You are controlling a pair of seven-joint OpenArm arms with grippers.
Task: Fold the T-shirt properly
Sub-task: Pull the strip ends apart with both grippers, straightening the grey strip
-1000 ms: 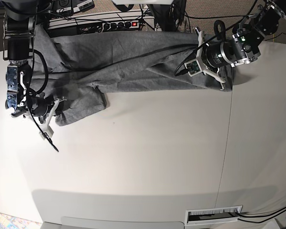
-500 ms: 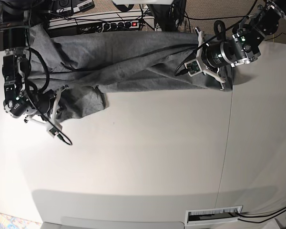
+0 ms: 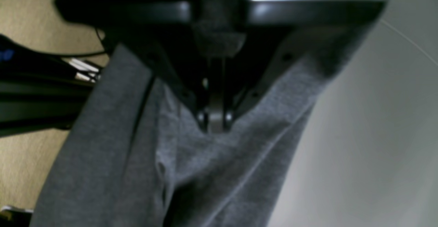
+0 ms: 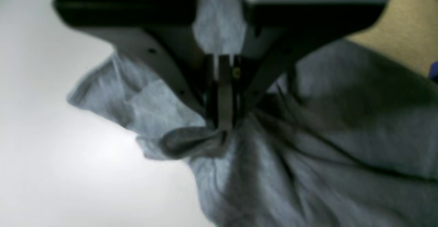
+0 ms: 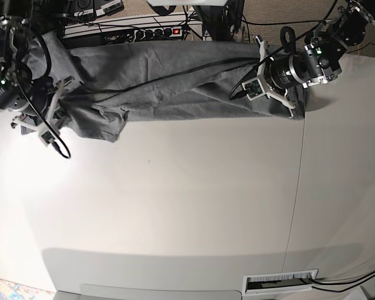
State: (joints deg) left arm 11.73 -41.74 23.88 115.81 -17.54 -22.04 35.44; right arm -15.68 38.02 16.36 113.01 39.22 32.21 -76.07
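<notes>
Barely begun: the T-shirt (image 5: 169, 87) lies bunched along the table's (image 5: 187, 206) far edge, unfolded, with left gripper (image 3: 215, 123) and right gripper (image 4: 221, 127) each pinching its fabric.

I see both arms (image 5: 300, 65) w/ black-and-silver cylindrical wrists, white cam brackets, small green LEDs, black cables looping off each. Left gripper (image 3: 215, 122) and right gripper (image 4: 222, 117): black V-shaped frames w/ screw holes, grey fingers.

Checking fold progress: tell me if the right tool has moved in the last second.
Yes. The right tool, shut on the T-shirt, has moved toward the table's far edge, dragging the sleeve end back with it.
</notes>
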